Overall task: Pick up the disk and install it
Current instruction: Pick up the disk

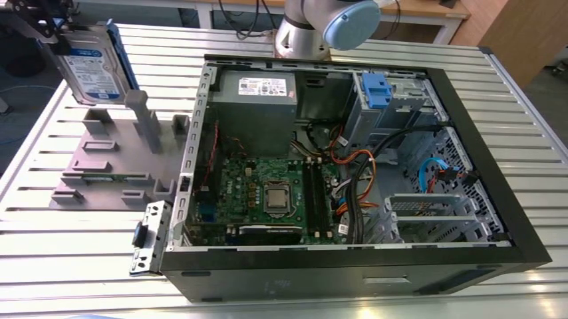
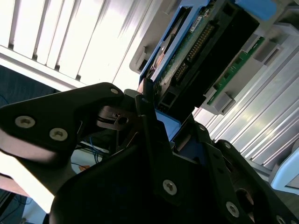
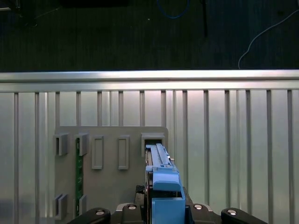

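The disk [image 1: 90, 66], a silver hard drive with a white-and-blue label in a blue bracket, hangs upright in the air at the exterior view's far left, above the grey stand [image 1: 116, 153]. My gripper [image 1: 42, 28] is shut on its upper end. In the first wrist view the disk [image 3: 160, 179] appears edge-on between my black fingers [image 3: 98, 214], over the stand [image 3: 110, 163]. The second wrist view shows the disk's underside with its green circuit board [image 2: 196, 56] clamped in the gripper [image 2: 154, 123].
An open computer case [image 1: 461, 133] lies on the slatted metal table [image 1: 62, 232], to the exterior view's right of the stand. Inside are a motherboard [image 1: 266, 193], cables and a drive bay with a blue bracket [image 1: 377, 90]. A green memory stick [image 3: 79, 172] stands in the stand.
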